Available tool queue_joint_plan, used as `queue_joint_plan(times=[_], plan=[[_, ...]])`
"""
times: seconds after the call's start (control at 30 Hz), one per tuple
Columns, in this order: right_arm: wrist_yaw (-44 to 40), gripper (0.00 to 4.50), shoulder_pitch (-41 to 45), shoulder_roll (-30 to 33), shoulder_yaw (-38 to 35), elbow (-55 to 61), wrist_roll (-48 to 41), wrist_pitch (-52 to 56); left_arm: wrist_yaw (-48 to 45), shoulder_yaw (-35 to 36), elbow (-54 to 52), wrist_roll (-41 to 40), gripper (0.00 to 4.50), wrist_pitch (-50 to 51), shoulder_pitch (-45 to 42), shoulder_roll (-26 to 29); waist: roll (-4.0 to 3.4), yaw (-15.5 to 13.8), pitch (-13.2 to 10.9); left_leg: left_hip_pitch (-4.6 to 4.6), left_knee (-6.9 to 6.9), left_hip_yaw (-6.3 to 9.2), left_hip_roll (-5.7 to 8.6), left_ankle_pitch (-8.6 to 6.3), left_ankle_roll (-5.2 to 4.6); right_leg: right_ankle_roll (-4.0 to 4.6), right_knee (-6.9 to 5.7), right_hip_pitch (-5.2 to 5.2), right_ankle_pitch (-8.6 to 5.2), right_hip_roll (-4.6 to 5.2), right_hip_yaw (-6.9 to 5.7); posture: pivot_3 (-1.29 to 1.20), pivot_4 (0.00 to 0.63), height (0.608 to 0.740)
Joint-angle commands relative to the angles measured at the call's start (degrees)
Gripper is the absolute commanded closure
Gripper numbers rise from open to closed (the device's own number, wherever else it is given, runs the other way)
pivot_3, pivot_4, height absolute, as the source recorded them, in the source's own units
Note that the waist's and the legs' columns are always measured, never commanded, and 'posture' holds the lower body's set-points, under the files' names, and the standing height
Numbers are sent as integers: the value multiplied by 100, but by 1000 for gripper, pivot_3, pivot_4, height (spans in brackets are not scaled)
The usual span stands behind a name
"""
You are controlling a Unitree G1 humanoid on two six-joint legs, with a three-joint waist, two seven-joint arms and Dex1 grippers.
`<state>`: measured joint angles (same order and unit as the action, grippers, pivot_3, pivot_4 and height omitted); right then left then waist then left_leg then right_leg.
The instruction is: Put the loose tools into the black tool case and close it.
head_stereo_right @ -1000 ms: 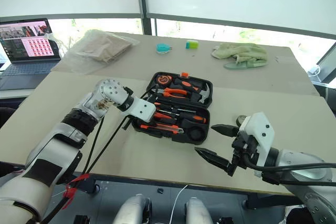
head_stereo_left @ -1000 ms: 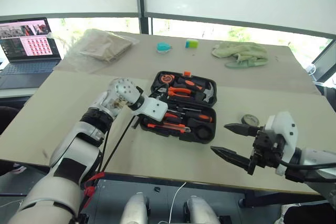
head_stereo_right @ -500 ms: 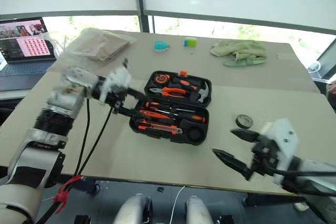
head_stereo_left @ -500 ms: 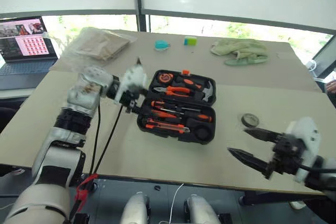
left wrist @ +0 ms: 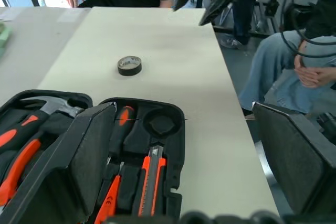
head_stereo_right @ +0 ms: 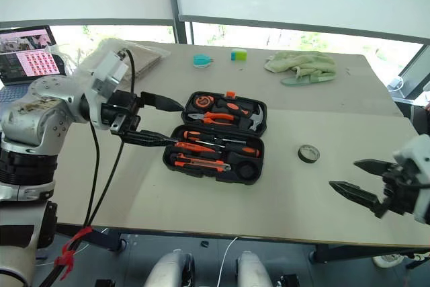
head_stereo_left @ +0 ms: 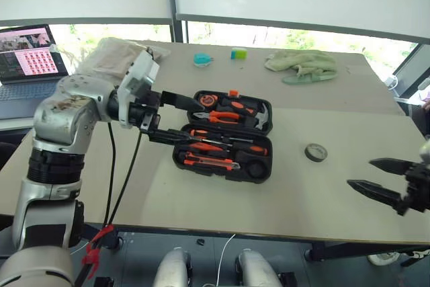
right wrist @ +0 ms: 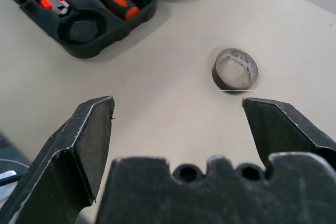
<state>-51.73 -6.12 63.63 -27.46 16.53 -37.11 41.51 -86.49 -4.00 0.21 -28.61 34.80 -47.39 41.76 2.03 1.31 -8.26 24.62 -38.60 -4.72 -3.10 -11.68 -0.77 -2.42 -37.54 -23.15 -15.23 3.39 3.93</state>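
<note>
The left gripper (head_stereo_left: 176, 119) has lifted off the case (head_stereo_left: 225, 139) since a second ago, when it sat low over the front tray at about 9 o'clock of the case. It now hangs above the case's left edge, jaws spread wide and holding nothing. I judge it has just dropped off its tool.

In the case, which lies open at the table's centre, the front tray holds screwdrivers (head_stereo_left: 225, 144) and the knife (head_stereo_left: 211, 162). The round recess (left wrist: 160, 124) at the tray's 5 o'clock corner is bare.

The tape roll (head_stereo_left: 316, 152) lies on the table at 3 o'clock of the case, well apart from it. It is the one loose tool I can see left out.

The right gripper (head_stereo_left: 384, 183) has swung out to the right since a second ago and now sits at about 4 o'clock of the roll, jaws spread and empty. In the right wrist view the roll lies ahead, between the fingers' lines but not reached. The roll probably goes in next, then the lid shuts.
</note>
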Motion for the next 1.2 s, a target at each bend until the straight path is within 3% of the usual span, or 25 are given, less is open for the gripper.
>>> queue_joint_plan(times=[0.03, 0.17, 0.37, 0.47, 0.73, 0.83, 1.07, 1.2], plan=[[28, 0, 1094, -23, 1307, -906, 774, -259, 10, -69, -247, 15, 74, -212, -8, 27, -1, -23, -9, 4, 1, 1, 4, 0, 0, -2, -1, -3, 0, 1, 0, 0, 150, 740], [11, 0, 2359, -432, 2459, -1837, 1508, -414, 253, -25, -388, -65, 74, -152, -37, -3, -2, -69, -16, 19, 3, 1, 8, 0, -1, -7, 0, -16, -3, 3, -3, 0, 150, 740], [-41, 0, 3110, -814, 3103, -2648, 2062, -408, 389, -46, -477, -86, 74, -160, -14, 40, -3, -80, -17, 43, -2, 1, 11, -4, -8, -14, -1, -31, -6, 7, -5, 0, 150, 740], [-68, 718, 3302, -1037, 3224, -3042, 2241, -546, 462, -74, -452, -88, 0, -135, -42, 27, -4, -76, -17, 43, -4, 1, 11, -5, -8, -14, -1, -31, -6, 6, -7, 0, 150, 740], [58, 3510, 3384, -1321, 3115, -3315, 2476, -791, 480, -154, -299, -34, 0, -219, -131, -6, -4, -58, -17, 43, -4, 1, 11, -5, -8, -14, -7, -33, -6, 5, -6, 0, 150, 740], [-13, 4474, 3174, -1323, 2760, -3012, 2232, -757, 459, -169, -322, -38, 0, -236, -105, 15, -4, -59, -17, 43, -4, 0, 11, -5, -8, -14, -6, -33, -6, 5, -6, 0, 150, 740], [-816, 4474, 2771, -1316, 2211, -841, 848, -91, 271, -221, -383, 23, 0, -335, 112, 263, -6, -35, -18, 43, -3, 3, 9, -5, -8, -14, -9, -35, -6, 3, -6, 0, 150, 740], [-612, 4474, 2761, -1392, 3107, 517, 1098, 40, 104, -307, -591, 187, 0, -647, 497, 484, -7, -29, -19, 41, 1, 5, 5, -5, -8, -13, -13, -38, -6, 0, -6, 0, 150, 740]])
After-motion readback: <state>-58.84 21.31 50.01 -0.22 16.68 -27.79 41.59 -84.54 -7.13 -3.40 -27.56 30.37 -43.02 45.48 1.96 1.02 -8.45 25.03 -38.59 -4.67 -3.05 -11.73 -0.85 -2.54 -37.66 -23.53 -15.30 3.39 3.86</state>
